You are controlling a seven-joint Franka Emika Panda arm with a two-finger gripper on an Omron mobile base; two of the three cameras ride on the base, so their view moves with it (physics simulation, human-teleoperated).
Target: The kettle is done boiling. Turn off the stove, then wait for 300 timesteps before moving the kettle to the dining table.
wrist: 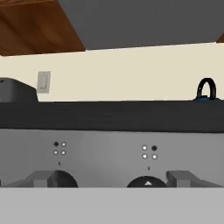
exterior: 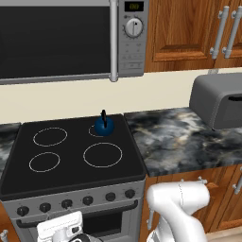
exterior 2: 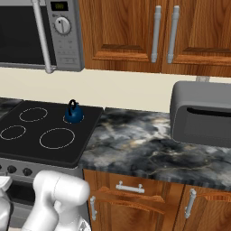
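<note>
Left base view: kettle [exterior: 104,125] sits on the stove's [exterior: 71,179] back right ring, no ring glowing, but the burner is still on. Right base view: same kettle [exterior 2: 73,115], untouched. Hand view: end effector [wrist: 113,179] spread wide, empty, facing two knobs [wrist: 146,182]. Not waiting yet; next, turn the burner's knob to off.

Both base views look forward and down from behind the arm, left and right, sharing the stove [exterior: 71,151] and kettle [exterior: 104,125], while the hand view faces the stove's knob panel level and very near.
</note>
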